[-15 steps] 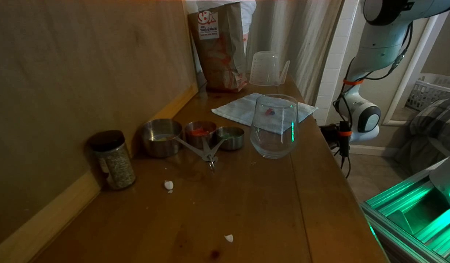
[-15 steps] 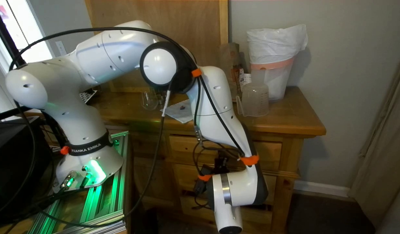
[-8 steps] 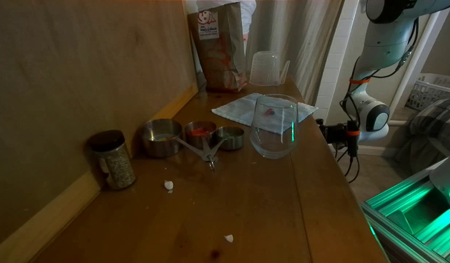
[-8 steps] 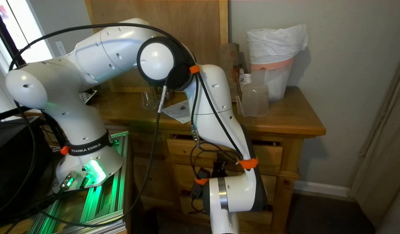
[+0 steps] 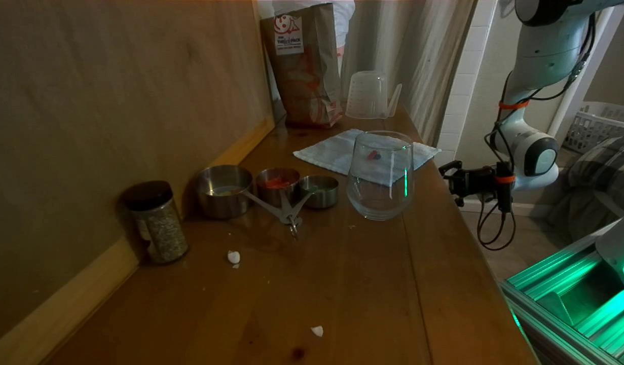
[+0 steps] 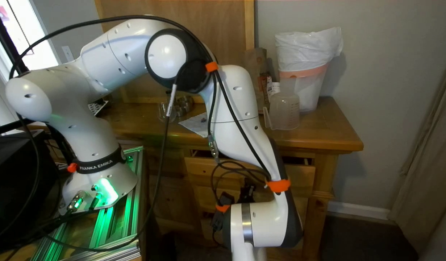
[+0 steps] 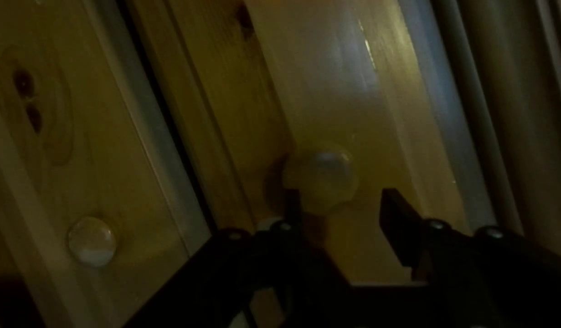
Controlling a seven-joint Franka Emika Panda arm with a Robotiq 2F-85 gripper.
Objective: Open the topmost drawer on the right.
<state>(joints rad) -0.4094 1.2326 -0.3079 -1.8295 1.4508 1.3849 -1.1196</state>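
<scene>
The top right drawer [image 6: 300,177] stands partly out in an exterior view, with a dark gap above its wooden front. The arm hides its middle. Its front [image 7: 326,91] fills much of the wrist view, with a round wooden knob [image 7: 323,175]. My gripper [image 7: 342,196] is open. The knob lies just ahead of the fingertips, nearer the left one, which overlaps its lower left edge; I cannot tell if they touch. In an exterior view my open gripper [image 5: 449,183] points at the desk's front edge, its fingers one above the other.
A lower drawer with a smaller knob [image 7: 92,241] is beside it in the wrist view. On the desktop are a glass [image 5: 380,197], measuring cups [image 5: 224,203], a cloth [image 5: 327,152], a jar [image 5: 162,233], a paper bag [image 5: 312,76] and a jug [image 6: 286,112].
My gripper has backed away from the desk and come out from behind its edge. The top drawer's front has moved outward and the dark gap above it has widened.
</scene>
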